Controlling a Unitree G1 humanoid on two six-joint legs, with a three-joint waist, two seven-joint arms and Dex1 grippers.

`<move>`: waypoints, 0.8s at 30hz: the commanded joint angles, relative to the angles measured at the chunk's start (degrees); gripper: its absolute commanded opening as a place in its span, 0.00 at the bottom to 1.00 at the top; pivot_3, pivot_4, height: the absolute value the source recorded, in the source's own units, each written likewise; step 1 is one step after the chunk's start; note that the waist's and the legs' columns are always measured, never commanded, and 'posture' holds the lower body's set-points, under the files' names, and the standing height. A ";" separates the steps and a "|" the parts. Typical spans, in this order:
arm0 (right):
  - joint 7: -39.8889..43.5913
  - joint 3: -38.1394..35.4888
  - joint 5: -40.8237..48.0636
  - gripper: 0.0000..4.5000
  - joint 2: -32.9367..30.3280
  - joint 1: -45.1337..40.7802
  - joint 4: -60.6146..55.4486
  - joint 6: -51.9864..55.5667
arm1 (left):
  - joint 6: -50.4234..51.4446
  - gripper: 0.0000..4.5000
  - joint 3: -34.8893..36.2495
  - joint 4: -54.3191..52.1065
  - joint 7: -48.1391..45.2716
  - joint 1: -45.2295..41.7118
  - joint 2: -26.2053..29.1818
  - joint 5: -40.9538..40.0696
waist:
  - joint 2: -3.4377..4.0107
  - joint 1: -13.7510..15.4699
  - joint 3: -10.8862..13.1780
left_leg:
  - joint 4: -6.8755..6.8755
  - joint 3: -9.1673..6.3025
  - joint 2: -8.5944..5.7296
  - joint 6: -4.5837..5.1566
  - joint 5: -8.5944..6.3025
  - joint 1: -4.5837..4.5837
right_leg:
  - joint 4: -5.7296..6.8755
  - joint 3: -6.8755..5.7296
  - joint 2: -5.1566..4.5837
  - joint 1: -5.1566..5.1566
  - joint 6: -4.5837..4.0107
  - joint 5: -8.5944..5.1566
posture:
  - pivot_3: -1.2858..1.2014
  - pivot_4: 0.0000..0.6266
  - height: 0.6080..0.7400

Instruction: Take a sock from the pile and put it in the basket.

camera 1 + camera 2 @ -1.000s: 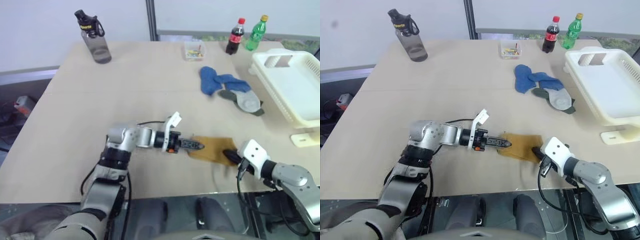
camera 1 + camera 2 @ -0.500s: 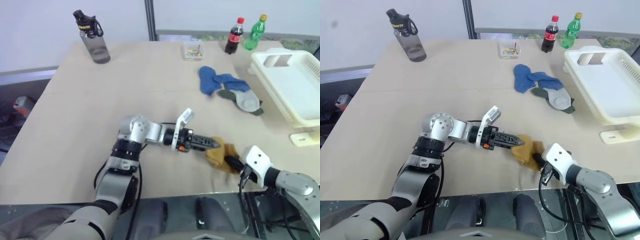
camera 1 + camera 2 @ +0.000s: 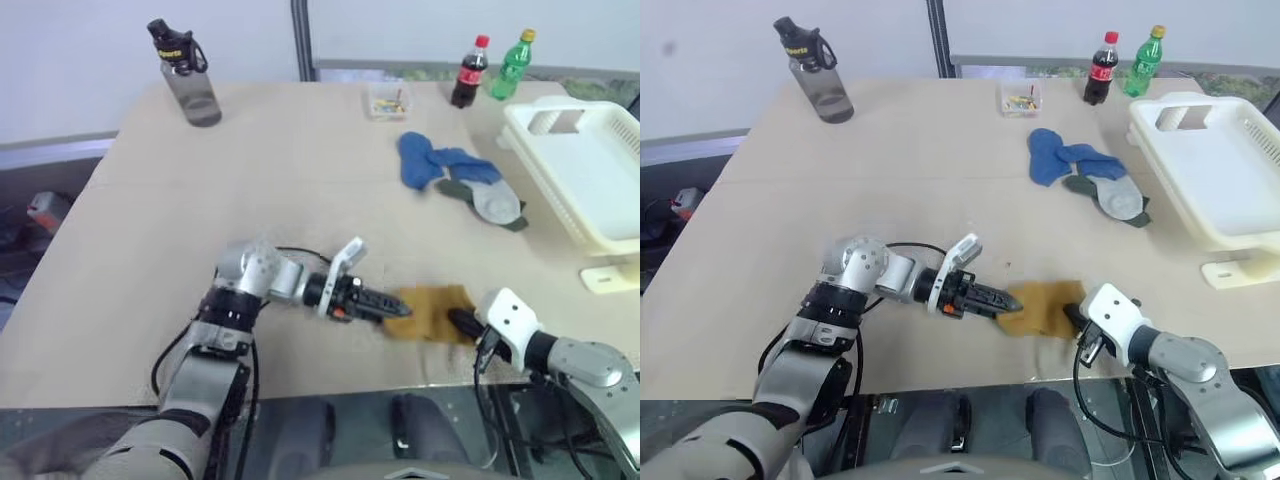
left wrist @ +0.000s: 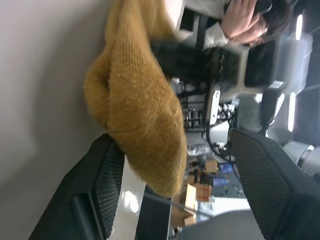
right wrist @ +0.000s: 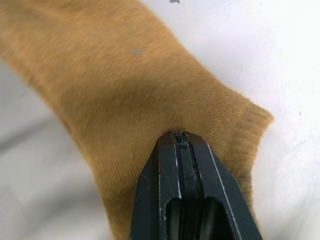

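Mustard sock [image 3: 432, 312] has gone from bunched to spread flat again near the table's front edge, so no lift yet. Right gripper [image 3: 462, 320] is clamped shut on its right end. Left gripper [image 3: 385, 309] has pulled back, fingers spread around the left end, not pinching. Basket [image 3: 590, 170] sits well apart, far right.

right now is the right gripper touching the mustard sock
Touching. In the right wrist view the right gripper has its shut fingers pinching the edge of the mustard sock.
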 commanded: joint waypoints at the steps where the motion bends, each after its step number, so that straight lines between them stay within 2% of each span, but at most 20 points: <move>1: 0.23 0.28 0.04 0.01 0.19 -0.69 -0.68 0.12 | 0.26 0.77 -0.96 -2.55 0.30 -0.20 2.53 -2.59 | 0.00 -0.15 0.00 | 0.00 0.01 0.00 0.00 0.00 0.00 | 0.00 0.01 0.01 0.00 0.00 0.00 | 0.52 0.24 1.00; 8: 0.33 0.78 -0.52 0.01 0.49 -1.10 -0.13 -0.40 | 0.26 0.77 -0.76 -0.03 6.33 -0.86 6.29 -7.67 | 0.01 -0.38 0.00 | -0.02 0.03 0.01 0.00 0.00 0.02 | 0.01 0.03 0.02 -0.01 -0.01 -0.01 | 0.52 0.24 1.00; 15: 0.13 1.73 -0.95 0.01 1.19 -0.97 -0.90 -0.04 | 0.26 0.77 1.52 5.54 13.24 -1.64 -2.92 -14.06 | 0.00 -0.04 0.00 | -0.01 0.02 -0.03 0.00 0.00 0.01 | 0.00 0.02 -0.01 0.01 0.01 0.01 | 0.52 0.24 1.00; 20: 0.45 -0.45 -0.07 0.01 0.27 0.75 -3.50 0.89 | 0.26 0.77 2.53 8.43 14.06 -4.25 -3.30 -20.47 | 0.02 -0.40 0.00 | -0.03 0.02 -0.01 0.00 0.00 0.02 | 0.03 0.02 0.06 -0.01 0.00 0.00 | 0.52 0.24 1.00; 24: 0.22 -0.91 0.08 0.01 0.14 1.57 -5.28 1.53 | 0.26 0.77 3.85 8.36 14.60 -5.29 -5.60 -19.77 | 0.02 -0.35 0.00 | -0.03 0.04 -0.06 0.00 0.00 0.01 | 0.01 0.04 0.00 -0.01 0.01 0.01 | 0.52 0.24 1.00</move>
